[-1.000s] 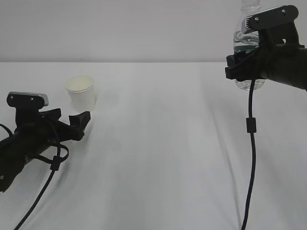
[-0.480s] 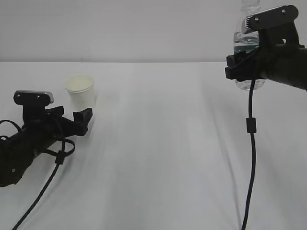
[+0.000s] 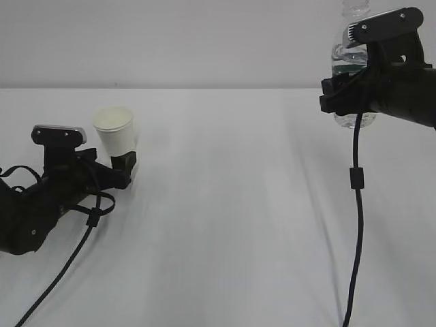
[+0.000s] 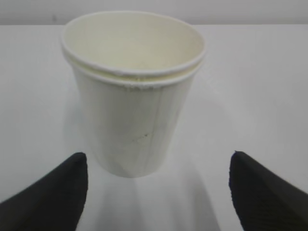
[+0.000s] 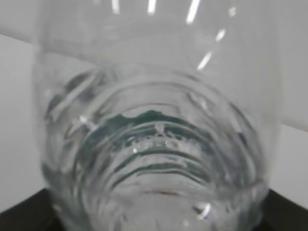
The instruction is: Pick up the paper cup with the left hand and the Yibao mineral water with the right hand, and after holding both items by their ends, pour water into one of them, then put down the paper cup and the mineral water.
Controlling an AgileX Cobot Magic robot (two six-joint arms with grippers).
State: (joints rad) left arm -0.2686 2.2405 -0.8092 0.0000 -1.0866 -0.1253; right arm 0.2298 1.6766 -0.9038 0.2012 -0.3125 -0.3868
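Note:
The white paper cup (image 3: 114,131) stands upright on the white table at the left; it fills the left wrist view (image 4: 134,96). My left gripper (image 3: 116,167) is open and low on the table, its fingertips (image 4: 53,192) just short of the cup's base on either side, not touching it. My right gripper (image 3: 340,95) is shut on the Yibao mineral water bottle (image 3: 353,61) and holds it upright, high at the right. The clear ribbed bottle (image 5: 154,144) fills the right wrist view and hides most of the jaws there.
The white table (image 3: 238,204) spreads across the view, with a pale wall behind. A black cable (image 3: 355,204) hangs from the right arm down to the front edge. Another cable (image 3: 68,259) trails from the left arm.
My left gripper has slid forward and right along the table to the cup's base. The right arm and bottle have not moved.

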